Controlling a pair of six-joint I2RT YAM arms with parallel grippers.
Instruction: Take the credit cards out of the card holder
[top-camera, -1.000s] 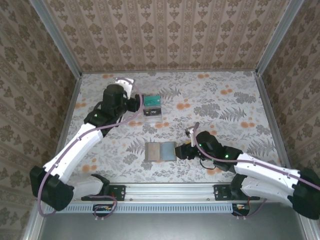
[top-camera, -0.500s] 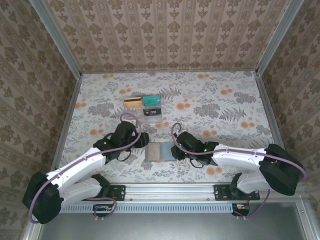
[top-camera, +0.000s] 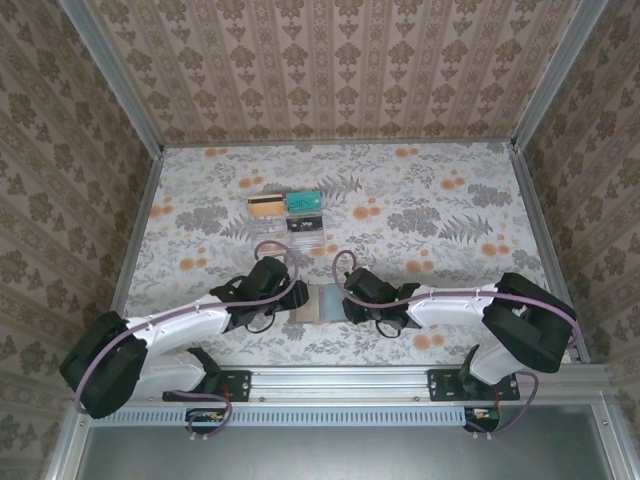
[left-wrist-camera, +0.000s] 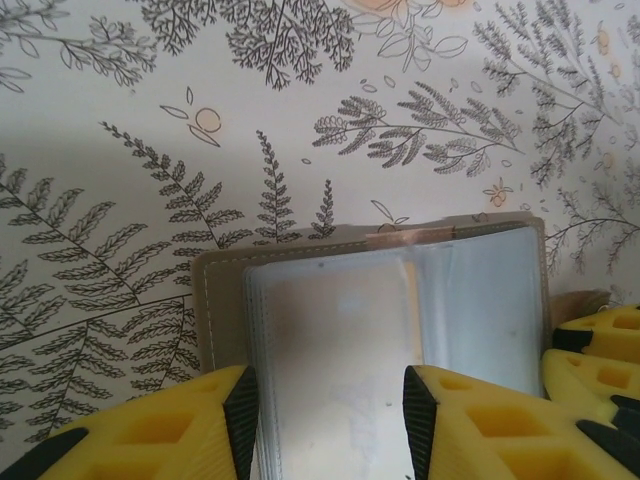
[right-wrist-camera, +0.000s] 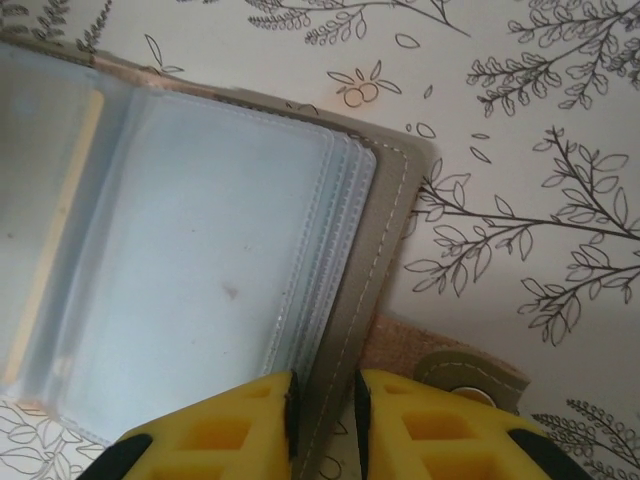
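1. Looking in from the near edge, the left arm (top-camera: 170, 325) lies low over the floral table (top-camera: 450, 200). It reaches from the left corner toward the middle.
2. Farther back and left of centre, a tan card (top-camera: 264, 205) and a teal card (top-camera: 304, 201) stand side by side. A clear stand (top-camera: 305, 226) holding something dark sits just in front of the teal one. All three are well apart from both grippers.
3. The left gripper (top-camera: 290, 298) sits at the left side of the card holder (top-camera: 320, 301). In its wrist view the yellow fingers (left-wrist-camera: 160, 425) stand apart. The clear sleeves of the holder's left half run into the gap between them, and nothing is pinched.
4. The card holder lies opened flat near the front of the table, between the two grippers. Its grey-brown cover faces down and its clear sleeves face up. A pale tan strip (right-wrist-camera: 60, 230) shows inside a sleeve near the fold; I cannot tell whether it is a card's edge.
5. The right gripper (right-wrist-camera: 322, 390) has its fingers almost together. The cover's stitched right edge runs between them, not pinched.
6. A strap tab (right-wrist-camera: 470, 372) with a metal snap lies on the table just beside that gripper.
7. The right arm (top-camera: 520, 320) stretches in from the right corner.
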